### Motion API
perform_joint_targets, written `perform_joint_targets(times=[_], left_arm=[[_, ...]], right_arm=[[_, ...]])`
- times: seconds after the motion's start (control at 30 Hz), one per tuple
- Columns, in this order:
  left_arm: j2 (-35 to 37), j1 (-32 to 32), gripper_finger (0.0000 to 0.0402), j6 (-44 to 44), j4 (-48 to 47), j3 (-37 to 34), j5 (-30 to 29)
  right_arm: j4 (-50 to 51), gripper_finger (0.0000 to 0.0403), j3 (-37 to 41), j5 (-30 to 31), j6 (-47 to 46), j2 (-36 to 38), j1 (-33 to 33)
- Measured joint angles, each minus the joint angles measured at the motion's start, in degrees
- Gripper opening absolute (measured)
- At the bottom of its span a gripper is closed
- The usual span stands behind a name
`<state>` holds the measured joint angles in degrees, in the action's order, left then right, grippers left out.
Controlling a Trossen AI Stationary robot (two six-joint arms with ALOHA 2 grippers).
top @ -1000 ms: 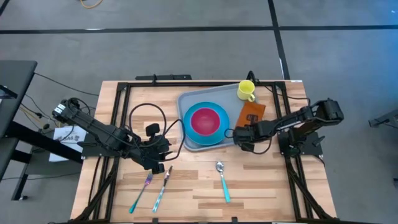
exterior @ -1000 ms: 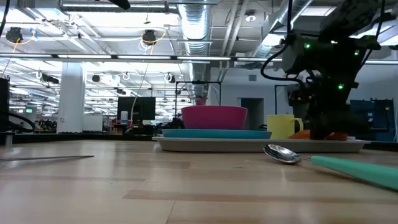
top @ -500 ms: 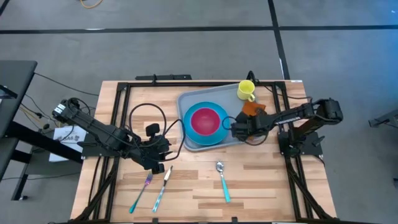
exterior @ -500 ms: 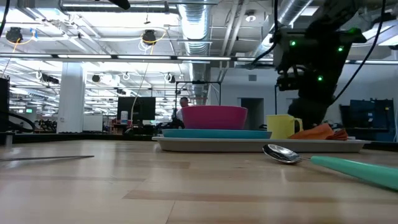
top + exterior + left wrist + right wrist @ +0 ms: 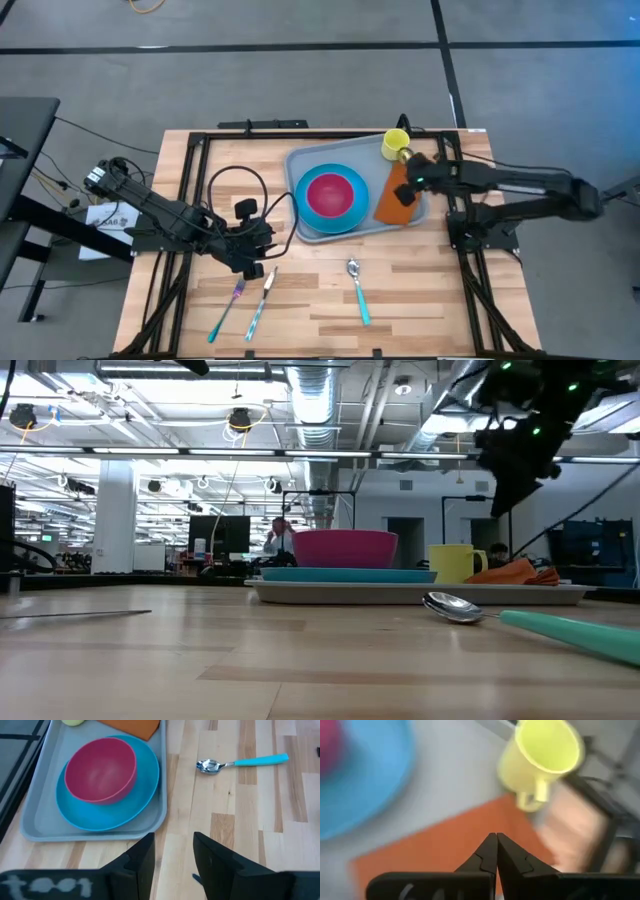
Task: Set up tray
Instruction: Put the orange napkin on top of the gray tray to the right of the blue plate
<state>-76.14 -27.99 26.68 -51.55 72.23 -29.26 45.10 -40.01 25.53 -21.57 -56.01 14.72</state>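
R tool (image 5: 418,172) hangs over the flat orange napkin (image 5: 397,194), fingers pressed together, gripping nothing. L tool (image 5: 172,855) sits high over the wooden bench (image 5: 420,290), fingers a bit apart, empty. Pale grey-blue plastic tray (image 5: 300,165) lies at bench rear-centre, carrying round blue plate (image 5: 308,222), pink bowl (image 5: 331,193), yellow mug (image 5: 395,145).

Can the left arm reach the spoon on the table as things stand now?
Probably yes: the left gripper is open and the spoon lies on bare wood with nothing between them; the fork and knife lie aside.
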Motion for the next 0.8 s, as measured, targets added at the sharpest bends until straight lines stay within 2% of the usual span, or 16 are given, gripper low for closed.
perform_joint_targets(times=[0.1, 0.2, 0.3, 0.4, 0.8], left_arm=[[0.0, 0.0, 0.0123, 0.0, 0.0, 0.0, 0.0], [0.0, 0.0, 0.0123, -0.5, 0.0, 0.0, 0.0], [0.0, 0.0, 0.0123, -1.7, 0.1, 0.0, -0.1], [0.0, 0.1, 0.0123, -1.7, 0.4, 0.0, -1.1], [0.0, 0.1, 0.0123, -1.9, 0.5, 0.0, -2.6]], right_arm=[[-8.6, 0.0, 5.7, -11.0, 1.0, 7.4, 3.9], [-15.5, 0.0, 12.2, -14.6, -1.5, 12.5, 6.8], [-20.9, 0.0, 16.7, -13.2, -3.9, 14.3, 8.9], [-21.4, 0.0, 18.9, -11.0, -6.1, 13.1, 10.0], [-22.6, 0.0, 20.2, -0.5, -11.4, -2.3, 10.2]])
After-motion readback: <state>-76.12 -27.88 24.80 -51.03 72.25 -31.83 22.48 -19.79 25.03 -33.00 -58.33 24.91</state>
